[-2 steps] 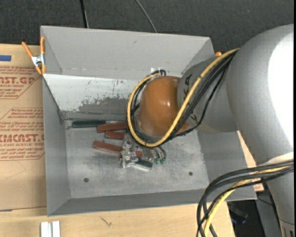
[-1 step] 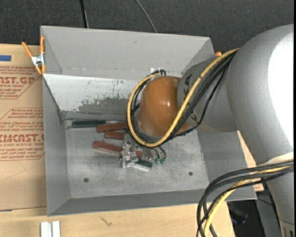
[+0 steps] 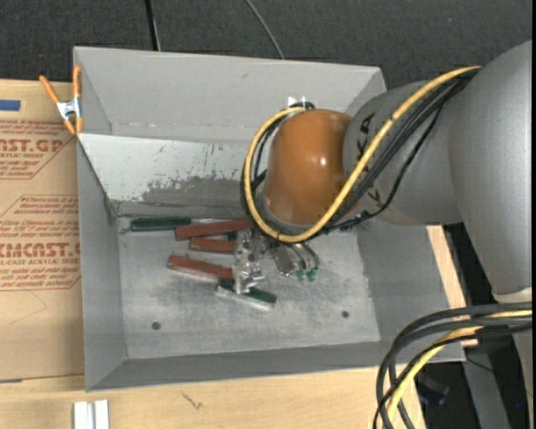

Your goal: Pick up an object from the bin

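Cardboard sheet (image 3: 36, 329) left of bin (image 3: 98, 266): red print, partly cut off. Top line reads "…CAST.GP". Lower down "CIACAST…", with "…CAST ACRYLIC SHE…" beneath. Smaller red lines unreadable.

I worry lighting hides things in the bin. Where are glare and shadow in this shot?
Camera view: a soft highlight sits on the orange cover; the back wall of the bin has a whitish band of glare along its lower part; the arm casts shadow on the floor by the gripper, but the brown sticks are plain to see.
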Robot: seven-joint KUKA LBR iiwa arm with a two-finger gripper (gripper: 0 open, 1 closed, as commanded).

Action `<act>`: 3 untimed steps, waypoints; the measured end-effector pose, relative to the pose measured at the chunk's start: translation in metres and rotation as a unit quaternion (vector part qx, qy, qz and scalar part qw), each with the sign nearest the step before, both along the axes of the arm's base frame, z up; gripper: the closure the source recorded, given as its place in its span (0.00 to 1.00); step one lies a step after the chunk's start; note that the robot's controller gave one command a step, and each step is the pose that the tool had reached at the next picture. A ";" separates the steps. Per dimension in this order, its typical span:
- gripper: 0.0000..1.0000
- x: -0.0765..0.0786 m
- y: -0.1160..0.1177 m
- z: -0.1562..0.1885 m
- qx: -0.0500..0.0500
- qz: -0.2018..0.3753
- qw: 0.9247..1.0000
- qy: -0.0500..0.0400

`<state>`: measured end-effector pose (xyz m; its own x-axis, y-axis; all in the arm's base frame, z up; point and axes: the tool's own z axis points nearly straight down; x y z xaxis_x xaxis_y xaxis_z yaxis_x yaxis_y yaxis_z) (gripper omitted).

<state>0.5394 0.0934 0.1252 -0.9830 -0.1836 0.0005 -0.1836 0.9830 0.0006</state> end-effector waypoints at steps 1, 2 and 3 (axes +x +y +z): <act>0.00 0.000 0.005 0.025 0.000 0.004 1.000 -0.001; 0.00 -0.002 0.007 0.014 0.000 0.007 1.000 -0.001; 1.00 0.021 0.019 -0.049 0.002 0.033 0.999 -0.008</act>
